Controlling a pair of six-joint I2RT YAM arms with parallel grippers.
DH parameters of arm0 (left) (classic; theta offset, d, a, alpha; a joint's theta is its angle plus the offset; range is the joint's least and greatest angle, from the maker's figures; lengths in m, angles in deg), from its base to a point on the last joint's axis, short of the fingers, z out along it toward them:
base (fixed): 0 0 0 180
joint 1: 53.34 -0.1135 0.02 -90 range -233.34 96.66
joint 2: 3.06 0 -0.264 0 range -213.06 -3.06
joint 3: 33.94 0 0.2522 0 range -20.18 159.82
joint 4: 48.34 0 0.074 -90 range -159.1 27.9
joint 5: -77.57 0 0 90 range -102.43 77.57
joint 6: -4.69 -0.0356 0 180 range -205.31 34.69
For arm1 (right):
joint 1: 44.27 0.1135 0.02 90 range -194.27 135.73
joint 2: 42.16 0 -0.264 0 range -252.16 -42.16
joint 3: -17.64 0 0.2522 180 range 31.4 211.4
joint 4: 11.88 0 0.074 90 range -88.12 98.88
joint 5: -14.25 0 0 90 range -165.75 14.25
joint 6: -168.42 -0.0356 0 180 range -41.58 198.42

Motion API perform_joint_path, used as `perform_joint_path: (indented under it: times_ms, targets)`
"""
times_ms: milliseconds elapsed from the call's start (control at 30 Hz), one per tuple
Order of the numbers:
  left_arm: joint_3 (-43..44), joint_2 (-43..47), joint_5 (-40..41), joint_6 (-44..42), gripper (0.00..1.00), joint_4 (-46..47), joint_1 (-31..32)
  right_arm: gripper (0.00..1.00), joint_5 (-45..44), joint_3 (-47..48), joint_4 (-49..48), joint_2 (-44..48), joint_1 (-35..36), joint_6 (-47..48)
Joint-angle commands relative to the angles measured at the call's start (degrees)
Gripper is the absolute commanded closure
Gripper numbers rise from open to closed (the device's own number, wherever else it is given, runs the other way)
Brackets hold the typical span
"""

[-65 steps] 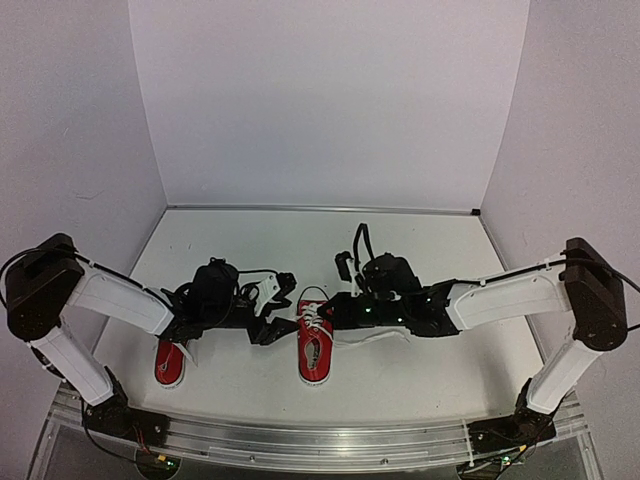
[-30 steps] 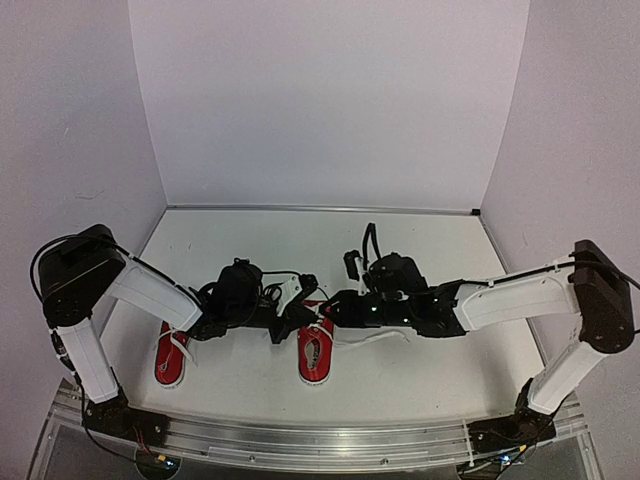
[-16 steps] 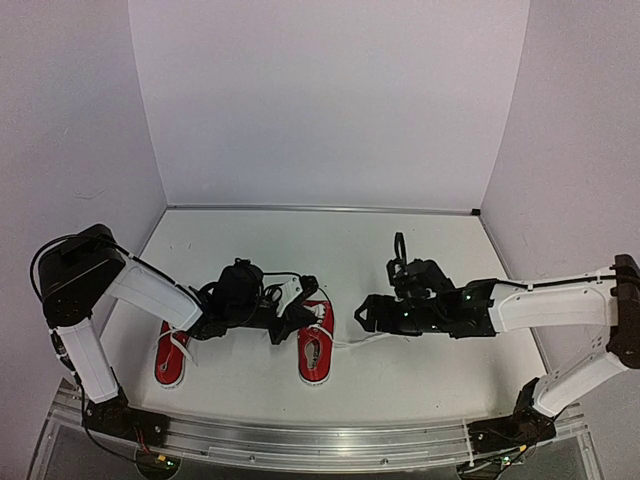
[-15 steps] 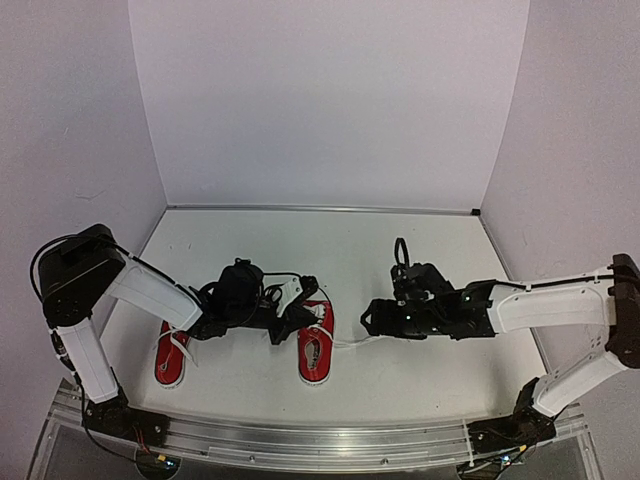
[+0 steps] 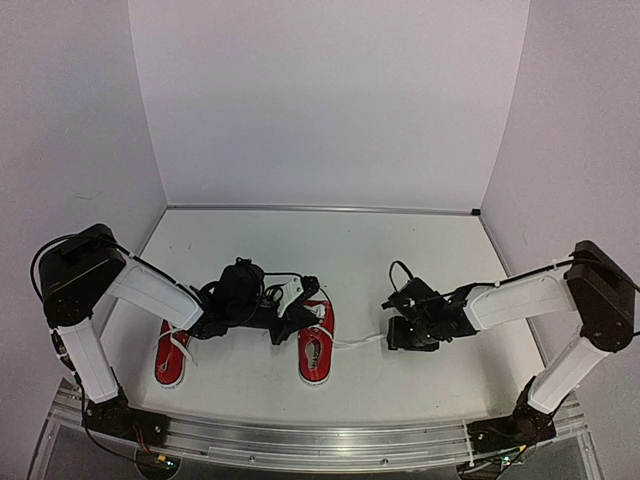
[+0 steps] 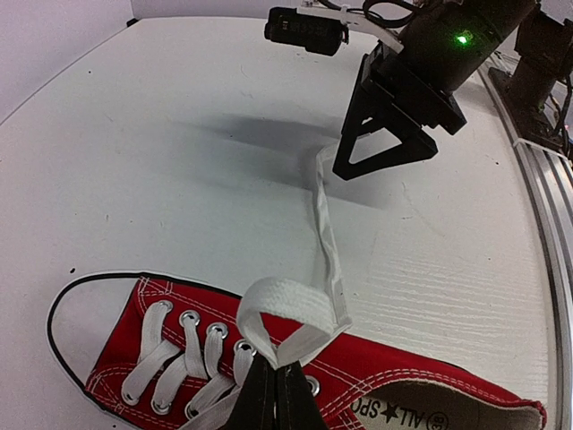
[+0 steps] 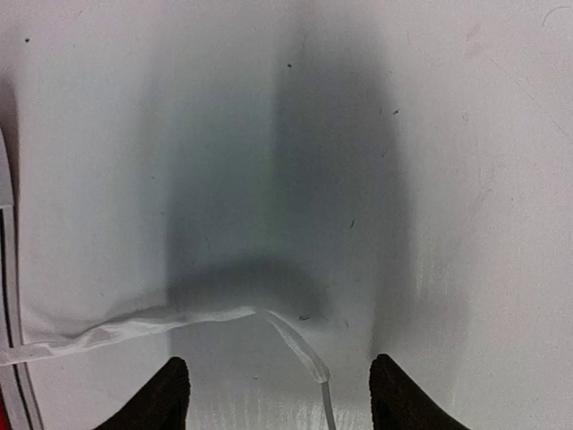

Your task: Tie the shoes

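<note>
Left hand (image 6: 274, 383) is pinched shut on a loop of the white lace (image 6: 285, 306), just above the middle shoe (image 5: 316, 350). Right of that shoe, the right hand (image 7: 279, 403) stands open and holds nothing, its fingers straddling the lace's free end on the desk (image 5: 300, 250). The second shoe (image 5: 169, 362) lies well left.

we list:
- shoe (image 6: 385, 381): red canvas, matt, coarse weave, white stitching.
- eyelets (image 6: 189, 318): shiny metal.
- lace (image 6: 327, 242): flat white woven cloth.
- sole (image 6: 81, 327): smooth white rubber.
- table (image 6: 161, 134): white, matt, faintly grained, speckled.
- rail (image 5: 300, 440): bare brushed metal, dull sheen.
- arm shells (image 5: 150, 290): smooth white plastic, slight gloss.
- joints (image 5: 75, 275): matt black.
</note>
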Motion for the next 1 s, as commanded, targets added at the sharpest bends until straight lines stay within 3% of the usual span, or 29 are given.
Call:
perform_joint_path:
  times_ms: [0,200,400,633,967]
  targets:
    - [1.75,-0.07,-1.23,-1.25,1.0,0.9,0.39,0.45,-0.2,1.36,0.34,-2.11,0.1,0.95]
    - [1.71,-0.16,-1.19,-1.48,1.0,0.82,0.39,0.63,-0.83,0.31,-0.14,-1.8,0.06,1.54]
    - [1.41,-0.01,-1.32,-1.47,1.0,1.38,0.39,1.0,-2.64,2.32,-0.11,-0.41,-0.09,3.14]
    - [-0.16,0.89,-0.67,-2.32,1.0,3.45,0.39,1.0,-3.99,16.6,-1.65,0.74,-0.86,12.36]
    - [-1.13,0.55,-0.72,-4.14,1.0,5.59,0.49,1.0,16.65,42.65,-7.02,-14.97,-0.39,15.6]
